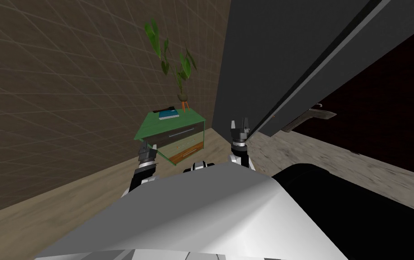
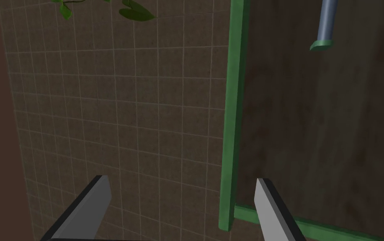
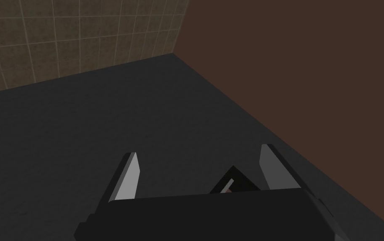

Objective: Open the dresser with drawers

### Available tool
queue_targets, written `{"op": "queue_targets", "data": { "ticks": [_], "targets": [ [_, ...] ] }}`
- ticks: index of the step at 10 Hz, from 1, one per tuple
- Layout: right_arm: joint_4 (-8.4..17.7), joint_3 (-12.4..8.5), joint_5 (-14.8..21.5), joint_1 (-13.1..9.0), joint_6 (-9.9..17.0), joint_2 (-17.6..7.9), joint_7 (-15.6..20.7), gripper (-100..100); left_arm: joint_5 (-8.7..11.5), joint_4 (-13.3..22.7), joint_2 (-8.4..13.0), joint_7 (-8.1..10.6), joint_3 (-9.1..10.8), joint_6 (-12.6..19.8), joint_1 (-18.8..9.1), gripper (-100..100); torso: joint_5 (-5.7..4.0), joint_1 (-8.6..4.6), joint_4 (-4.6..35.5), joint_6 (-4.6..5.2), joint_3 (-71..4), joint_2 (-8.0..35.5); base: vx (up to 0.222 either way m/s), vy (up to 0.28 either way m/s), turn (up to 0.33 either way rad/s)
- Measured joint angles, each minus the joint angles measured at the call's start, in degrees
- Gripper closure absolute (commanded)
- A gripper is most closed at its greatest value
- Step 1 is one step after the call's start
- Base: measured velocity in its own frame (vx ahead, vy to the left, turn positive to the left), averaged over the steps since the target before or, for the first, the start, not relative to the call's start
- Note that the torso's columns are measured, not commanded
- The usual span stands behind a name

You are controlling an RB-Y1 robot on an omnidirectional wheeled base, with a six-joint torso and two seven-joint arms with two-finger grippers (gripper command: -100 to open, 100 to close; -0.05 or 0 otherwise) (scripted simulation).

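A small green-framed dresser point(image 1: 170, 121) stands against the tiled wall, with three drawer fronts: dark brown on top, pale in the middle, orange-brown at the bottom. My left gripper point(image 1: 147, 147) hovers open just before its near corner. In the left wrist view the open gripper point(image 2: 181, 209) straddles the green corner post point(image 2: 233, 108); one fingertip point(image 2: 266, 196) lies over the brown drawer front point(image 2: 320, 134), and the grey bar handle point(image 2: 327, 21) is further along. My right gripper point(image 1: 240, 123) is raised and open point(image 3: 199, 169), empty, facing a dark grey surface.
A potted plant point(image 1: 179, 67) and a blue book point(image 1: 169, 115) sit on the dresser's top. A dark grey open door point(image 1: 291, 67) with a lever handle point(image 1: 312, 115) looms at the right, close to my right arm. Wooden floor point(image 1: 66, 198) runs along the tiled wall.
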Motion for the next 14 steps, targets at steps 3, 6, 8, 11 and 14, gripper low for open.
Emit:
{"op": "queue_targets", "data": {
  "ticks": [3, 6, 8, 11, 14],
  "targets": [
    [0.0, 0.0, 0.0, 0.0, 0.0, 0.0, 0.0, 0, 0.4, 3.4, 0.0, 0.30, 0.30, -1.2, -0.3, -100, 0.00, 0.00, 0.0, 0.00, 0.1, 0.1, 0.115, -0.058, 0.016],
    [0.0, 0.0, 0.0, 0.0, 0.0, 0.0, 0.0, 0, 0.9, 6.7, 0.1, 0.79, 0.85, -2.4, -1.0, -100, -0.02, -0.05, 0.0, 0.00, 0.0, 0.0, 0.109, -0.069, 0.021],
    [0.0, 0.0, 0.0, 0.0, 0.0, 0.0, 0.0, 0, 1.2, 9.2, -0.5, 1.11, 1.15, -3.3, -1.5, -100, -0.01, -0.04, 0.0, 0.00, 0.0, 0.0, 0.130, -0.072, 0.018],
    [0.0, 0.0, 0.0, 0.0, 0.0, 0.0, 0.0, 0, 1.7, 13.3, -3.9, 1.51, 1.62, -4.8, -2.3, -100, -0.02, -0.01, 0.0, 0.00, 0.0, 0.1, 0.132, -0.073, 0.020],
    [0.0, 0.0, 0.0, 0.0, 0.0, 0.0, 0.0, 0, 1.8, 14.9, -9.2, 1.52, 1.65, -5.5, -2.4, -100, 0.01, 0.04, 0.1, 0.00, 0.1, 0.2, 0.040, -0.025, 0.005]
  ]
}}
